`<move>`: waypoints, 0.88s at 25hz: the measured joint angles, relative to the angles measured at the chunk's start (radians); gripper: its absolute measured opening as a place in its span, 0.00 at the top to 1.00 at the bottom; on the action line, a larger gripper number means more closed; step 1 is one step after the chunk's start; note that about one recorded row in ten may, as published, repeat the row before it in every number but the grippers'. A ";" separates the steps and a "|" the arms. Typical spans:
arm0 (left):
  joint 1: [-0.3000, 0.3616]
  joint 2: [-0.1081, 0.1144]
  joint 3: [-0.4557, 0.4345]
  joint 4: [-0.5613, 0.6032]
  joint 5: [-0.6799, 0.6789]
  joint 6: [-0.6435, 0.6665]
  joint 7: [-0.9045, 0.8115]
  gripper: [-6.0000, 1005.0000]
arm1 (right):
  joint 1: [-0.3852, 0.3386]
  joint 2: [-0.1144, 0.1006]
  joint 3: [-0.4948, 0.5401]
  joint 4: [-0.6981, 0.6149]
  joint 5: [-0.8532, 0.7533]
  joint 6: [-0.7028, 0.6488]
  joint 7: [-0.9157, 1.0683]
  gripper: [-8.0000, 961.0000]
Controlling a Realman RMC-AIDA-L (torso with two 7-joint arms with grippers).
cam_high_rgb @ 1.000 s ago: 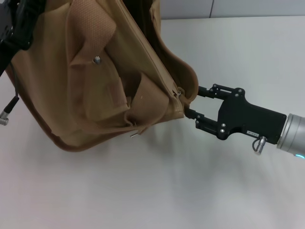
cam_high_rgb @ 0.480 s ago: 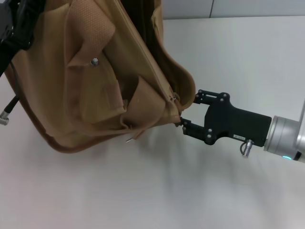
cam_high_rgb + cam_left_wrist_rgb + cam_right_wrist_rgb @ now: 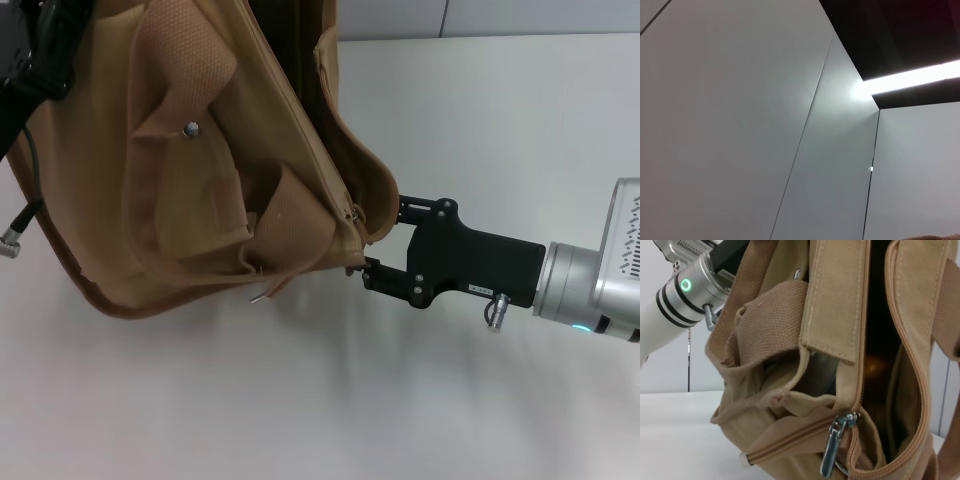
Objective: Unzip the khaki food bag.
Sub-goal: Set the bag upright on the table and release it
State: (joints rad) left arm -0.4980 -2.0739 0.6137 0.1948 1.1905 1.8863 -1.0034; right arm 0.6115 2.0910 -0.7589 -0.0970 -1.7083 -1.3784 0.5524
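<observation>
Straddling khaki food bag (image 3: 200, 170) corner – right gripper (image 3: 372, 238) jaws

A plain white bench (image 3: 300, 400) is stretching across the near and right parts of the scene. A pale grey panelled wall (image 3: 480, 15) is running along its far edge. Overhead, a bright strip light (image 3: 910, 80) is glowing against a dark ceiling (image 3: 900, 30) above pale wall panels (image 3: 740, 125).

No text, brand, number or sign could be read. A small white label (image 3: 482, 289) sat on the black right gripper body, just beside the boxy tan canvas food bag (image 3: 200, 170); its print was too small to make out.
</observation>
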 joint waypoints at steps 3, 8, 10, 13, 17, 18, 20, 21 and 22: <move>-0.006 0.000 0.000 0.000 0.000 -0.004 0.001 0.92 | 0.011 0.001 0.000 0.011 0.004 0.001 0.000 0.40; -0.013 0.000 0.000 0.000 0.000 -0.005 0.002 0.92 | 0.025 0.001 0.000 0.025 0.006 0.018 0.000 0.43; -0.014 0.000 0.000 0.000 0.000 -0.005 0.002 0.92 | 0.035 0.001 0.000 0.036 0.006 0.029 0.000 0.45; -0.014 0.000 0.000 0.000 0.000 -0.006 0.002 0.92 | 0.044 0.001 -0.001 0.045 0.006 0.048 0.000 0.49; -0.014 0.000 -0.001 0.000 0.000 -0.006 0.002 0.92 | 0.045 0.001 0.006 0.045 0.006 0.058 0.000 0.55; -0.014 0.000 -0.001 0.000 0.000 -0.006 0.002 0.92 | 0.045 0.001 0.009 0.045 0.006 0.059 0.000 0.56; -0.014 0.000 -0.001 0.000 0.000 -0.006 0.002 0.92 | 0.045 0.001 0.011 0.045 0.007 0.061 0.000 0.59; -0.014 0.000 -0.002 0.000 0.000 -0.006 0.002 0.92 | 0.045 0.001 0.012 0.045 0.008 0.061 0.000 0.61; -0.013 0.000 -0.002 0.000 0.000 -0.006 0.002 0.92 | 0.044 0.001 0.012 0.045 0.009 0.061 0.000 0.63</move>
State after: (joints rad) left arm -0.5109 -2.0739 0.6120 0.1948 1.1905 1.8804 -1.0016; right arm 0.6552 2.0923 -0.7464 -0.0522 -1.6991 -1.3177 0.5525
